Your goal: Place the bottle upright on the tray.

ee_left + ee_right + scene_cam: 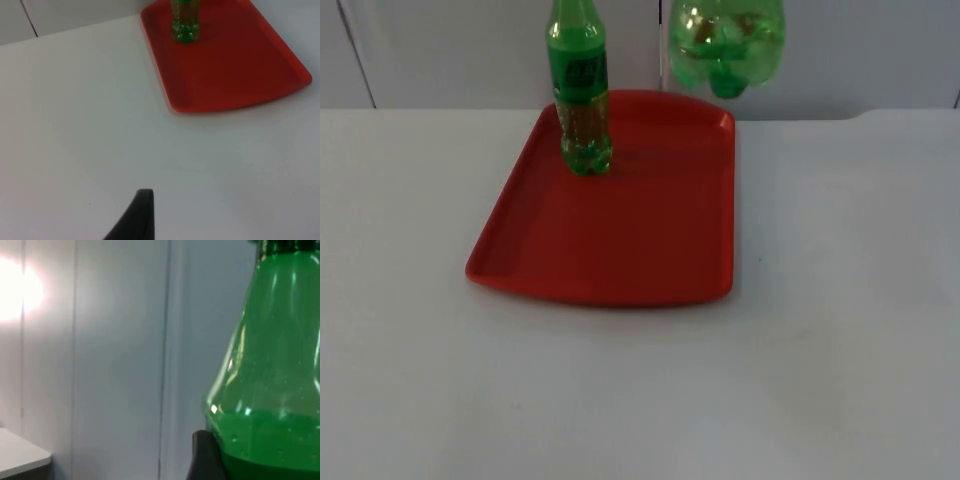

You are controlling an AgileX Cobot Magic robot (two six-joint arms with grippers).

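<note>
Now, right gripper [206, 460]: clamped, as far as the pictures allow, on a raised green soda bottle [726, 42]; one black fingertip lies against the bottle's side just below its shoulder, and the bottle hangs in the air with nothing under it.
Raised bottle: roughly upright in the grip, its dark cap above the fingertip and green liquid level with it; its lobed base shows in the top view, above the far edge of the red tray [620, 260].
Below the right gripper: the tray on the white table [840, 350], with open tray floor under and in front of the hanging bottle.
Beside that spot: a second green bottle [582, 95] with a label, standing upright on the tray's far part, apart from the raised one.
Left gripper [142, 220]: waiting low over bare table, well short of the tray's near corner; whether it is apart or together cannot be told.
Handling: the bottle looks like thin, smooth plastic, partly filled, so probably moderately heavy, slippery and a little yielding under pressure; the liquid may slosh.
Hold: around the body below the shoulder seems right, since it keeps the base free to meet the tray flat.
Risk: a tilted base on landing could tip it toward the standing bottle.
</note>
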